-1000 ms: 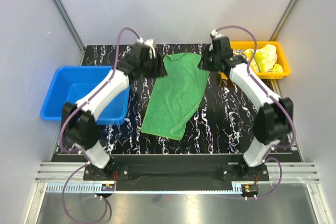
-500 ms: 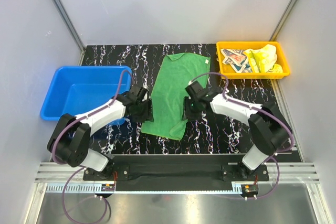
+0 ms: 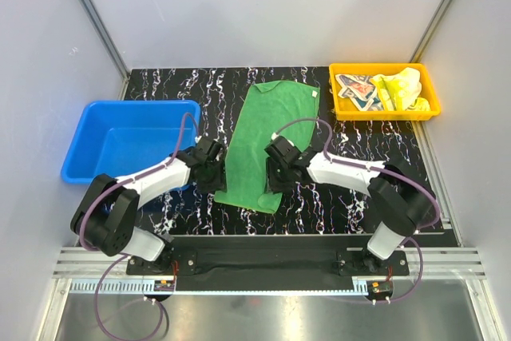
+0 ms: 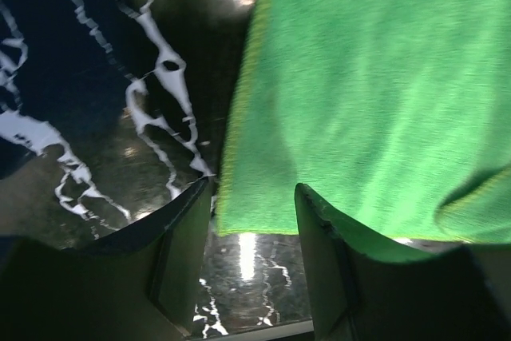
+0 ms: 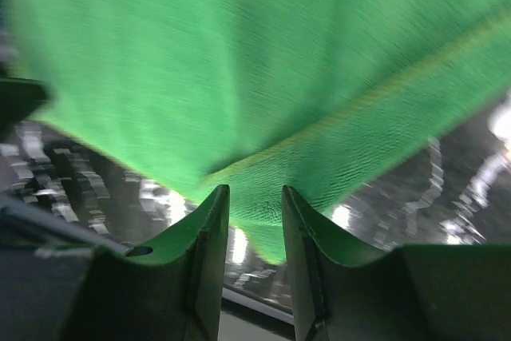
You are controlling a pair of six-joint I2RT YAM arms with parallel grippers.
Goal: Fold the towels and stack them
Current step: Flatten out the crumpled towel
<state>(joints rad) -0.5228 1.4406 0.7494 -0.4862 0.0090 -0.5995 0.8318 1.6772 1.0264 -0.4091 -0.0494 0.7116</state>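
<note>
Towel of plain green microfibre [image 3: 267, 137] lies spread on the black white-veined tabletop [image 3: 351, 189], between a blue plastic bin [image 3: 104, 117] and an orange tray [image 3: 383, 115]. Left gripper [image 3: 217, 173] sits at its near left corner, fingers parted, the hem in the gap. Right gripper [image 3: 275, 177] straddles the near right corner, fingers narrowly apart, not pinching the cloth.

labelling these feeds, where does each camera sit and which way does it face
Top external: above, behind the robot, looking down on table, green towel, left arm, right arm.
Left wrist: on left gripper, facing the towel's left edge; own fingers show.
Right wrist: on right gripper, facing the towel's near edge; own fingers show.
All share the green towel.
</note>
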